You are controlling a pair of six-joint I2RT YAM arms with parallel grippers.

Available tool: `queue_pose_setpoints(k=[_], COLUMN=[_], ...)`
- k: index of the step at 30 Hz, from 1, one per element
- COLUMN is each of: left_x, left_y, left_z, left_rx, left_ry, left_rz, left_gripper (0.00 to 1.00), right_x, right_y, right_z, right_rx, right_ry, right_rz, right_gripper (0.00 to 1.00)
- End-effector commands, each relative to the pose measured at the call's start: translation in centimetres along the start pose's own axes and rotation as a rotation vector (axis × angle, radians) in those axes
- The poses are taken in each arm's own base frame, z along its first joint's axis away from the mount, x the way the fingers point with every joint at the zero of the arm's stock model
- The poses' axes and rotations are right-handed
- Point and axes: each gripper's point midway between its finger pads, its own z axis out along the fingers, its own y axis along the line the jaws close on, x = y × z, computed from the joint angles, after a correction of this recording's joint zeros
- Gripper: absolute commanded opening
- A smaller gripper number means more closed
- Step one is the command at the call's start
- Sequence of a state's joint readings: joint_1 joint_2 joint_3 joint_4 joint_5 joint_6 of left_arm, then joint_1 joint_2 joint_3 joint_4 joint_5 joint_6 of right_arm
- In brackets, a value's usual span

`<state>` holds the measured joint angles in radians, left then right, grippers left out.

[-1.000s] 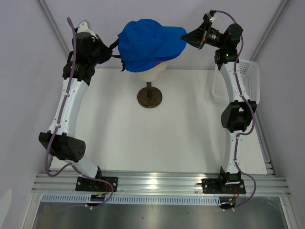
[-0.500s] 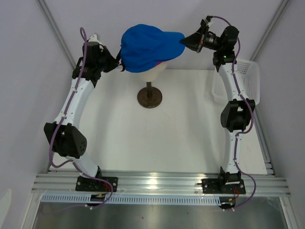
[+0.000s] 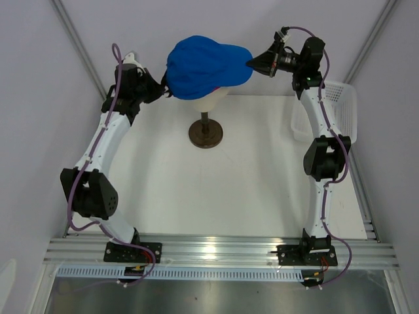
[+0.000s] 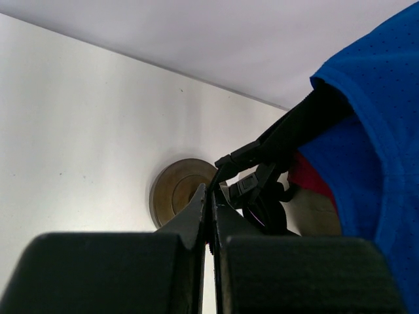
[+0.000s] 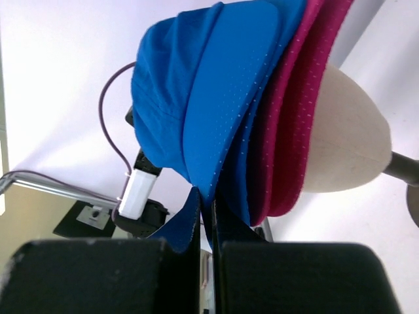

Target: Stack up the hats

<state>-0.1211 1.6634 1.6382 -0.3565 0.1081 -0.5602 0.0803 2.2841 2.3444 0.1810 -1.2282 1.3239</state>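
The blue hat sits over the pink hat on the cream mannequin head; only a pink sliver shows from above. In the right wrist view the blue hat lies right against the pink hat on the head. My left gripper is shut on the black back strap of the blue hat, its tips pressed together. My right gripper is shut on the edge of the blue brim, fabric pinched between its tips.
The head stands on a thin post with a round dark base, also seen in the left wrist view. A white mesh basket stands at the right edge, beside the right arm. Walls close in on both sides.
Both grippers have moved down with the blue hat held between them. The hat has settled lower over the pink one.
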Motion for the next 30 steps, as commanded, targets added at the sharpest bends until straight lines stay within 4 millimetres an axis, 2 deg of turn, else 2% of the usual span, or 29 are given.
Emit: queue_pose_setpoints(k=[1, 5, 11, 12, 17, 20, 22, 23, 25, 27, 28, 30], left_x=[3.7, 3.8, 4.2, 5.4, 6.5, 6.2, 5.7, 5.0, 4.6, 4.7, 4.7, 5.0], left_y=[6.1, 6.1, 6.6, 7.3, 8.0, 7.3, 6.2, 6.4, 5.6, 5.3, 5.2, 5.5], left_z=[-0.4, -0.6, -1.0, -0.9, 0.0, 0.1, -0.1, -0.3, -0.6, -0.7, -0.9, -1.0], left_rx=[-0.199, -0.186, -0.19, -0.205, -0.213, -0.199, -0.174, -0.199, -0.186, -0.183, -0.183, -0.193], left_ry=[0.106, 0.089, 0.065, 0.083, 0.105, 0.098, 0.082, 0.05, 0.032, 0.031, 0.03, 0.029], left_rz=[-0.003, 0.007, 0.008, 0.002, 0.002, 0.016, 0.037, 0.046, 0.057, 0.057, 0.056, 0.056], left_gripper=[0.01, 0.01, 0.01, 0.01, 0.01, 0.01, 0.01, 0.01, 0.01, 0.01, 0.01, 0.01], right_x=[0.0, -0.6, -2.0, -2.3, -2.6, -3.1, -3.7, -3.9, -4.5, -4.6, -4.3, -3.7], right_y=[-3.6, -4.9, -3.0, -2.6, -1.2, -0.6, -0.1, 0.1, 0.5, 0.7, 0.8, -0.2], right_z=[-2.3, -3.0, -2.7, -2.7, -2.4, -2.6, -2.6, -2.5, -2.4, -2.4, -2.0, -1.5], right_rx=[0.115, 0.123, 0.079, 0.068, 0.035, 0.035, 0.045, 0.05, 0.056, 0.057, 0.055, 0.068], right_ry=[-0.013, -0.031, -0.078, -0.091, -0.101, -0.124, -0.153, -0.163, -0.185, -0.197, -0.192, -0.181], right_rz=[0.002, 0.022, 0.001, -0.022, -0.034, -0.073, -0.092, -0.114, -0.127, -0.132, -0.133, -0.127], right_gripper=[0.0, 0.0, 0.0, 0.0, 0.0, 0.0, 0.03, 0.07, 0.07, 0.11, 0.14, 0.28])
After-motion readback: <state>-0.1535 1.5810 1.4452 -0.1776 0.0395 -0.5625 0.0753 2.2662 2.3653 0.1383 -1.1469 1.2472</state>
